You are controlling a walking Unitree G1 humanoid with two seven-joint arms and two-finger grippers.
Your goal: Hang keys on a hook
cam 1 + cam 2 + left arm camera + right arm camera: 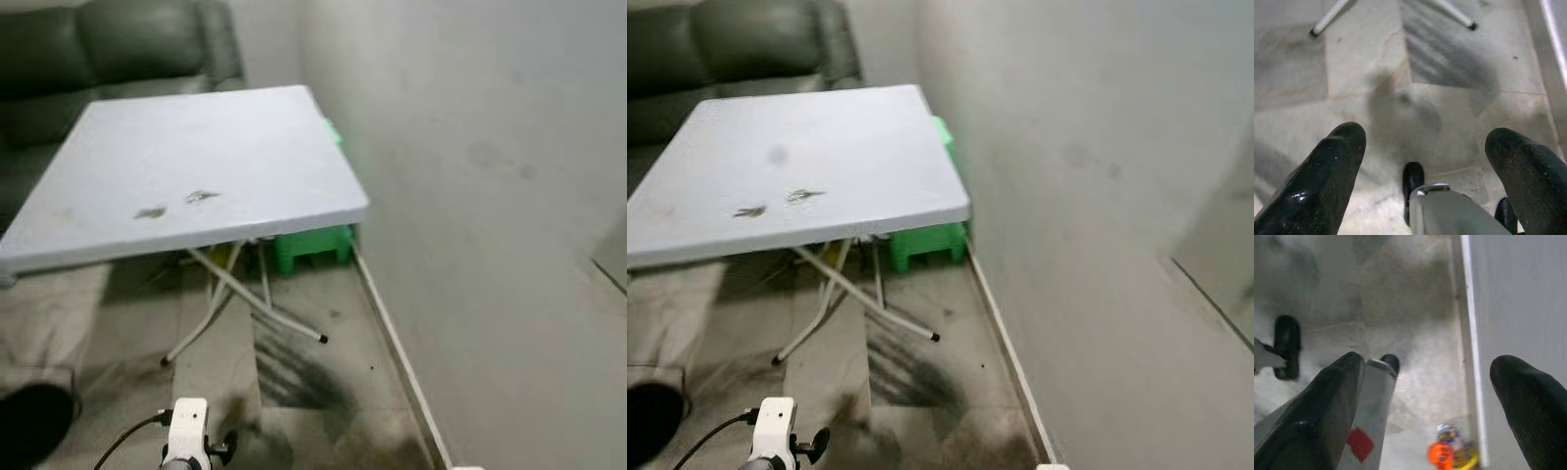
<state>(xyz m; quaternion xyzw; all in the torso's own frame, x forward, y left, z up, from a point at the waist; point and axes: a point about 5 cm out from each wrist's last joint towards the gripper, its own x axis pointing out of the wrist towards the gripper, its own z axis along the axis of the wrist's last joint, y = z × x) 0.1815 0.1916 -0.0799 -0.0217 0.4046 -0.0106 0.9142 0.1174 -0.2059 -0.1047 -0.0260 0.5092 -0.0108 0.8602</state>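
Table beside wall bears two small, possibly metal, items.

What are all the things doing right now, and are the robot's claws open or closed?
Left claw: open, holding nothing, hanging over the floor.
Right claw: open, holding nothing, near the wall.
Table: unfolded, standing on crossed legs.
Keys: two small bunches lying flat on the table, untouched.
Green stool: standing under the table.

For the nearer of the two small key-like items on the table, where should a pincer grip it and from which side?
The small dark item lies flat on the white table near its front edge, another beside it. Best come straight down from above, pinching across its narrow width. Too blurred to pick out a ring or a blade.
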